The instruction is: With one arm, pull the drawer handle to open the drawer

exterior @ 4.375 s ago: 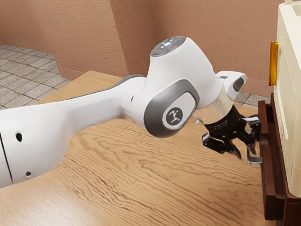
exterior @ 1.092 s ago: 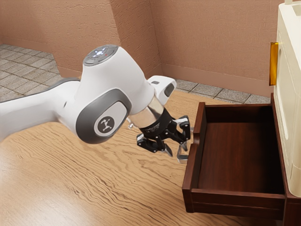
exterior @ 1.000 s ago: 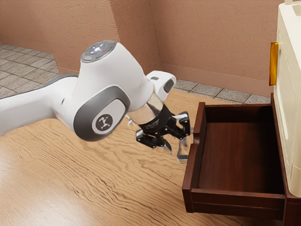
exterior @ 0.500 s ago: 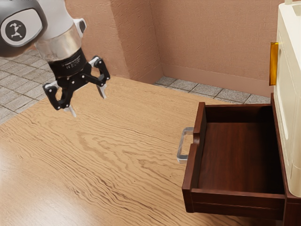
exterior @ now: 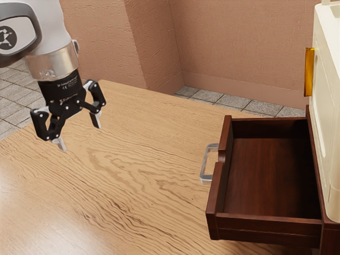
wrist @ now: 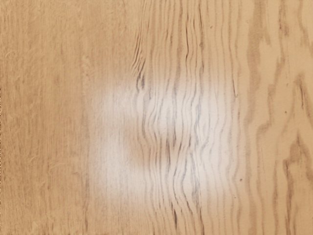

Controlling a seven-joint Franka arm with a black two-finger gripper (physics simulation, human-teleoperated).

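My gripper's two fingers (exterior: 96,119) stand wide apart with nothing between them, tips angled down over the table (exterior: 133,180), so I read this as a hand free of its pull and parked where it cannot nudge anything. Black linkages carry pale, narrow fingertips; above them sit a dark collar, a metallic ring and the smooth white arm (exterior: 48,26). Beneath, the wood is honey-coloured, its grain running in wavy dark lines, and the wrist view shows a soft white glare on it. Well apart from my gripper (exterior: 78,134), toward the exterior view's right, is the handle (exterior: 205,181), a squared, pale grey loop fixed to the outer face of the drawer (exterior: 213,204). It projects from the front so that a straight pull can draw the box out, and the drawer does stand open, its reddish-brown floor and side walls exposed, a notch cut into the front's top edge by the handle. Behind it rises the cream cabinet (exterior: 330,122) with a glossy amber strip (exterior: 309,71). I judge the opening done; my next move would be simply to hold clear, since drifting back could bump the drawer inward.
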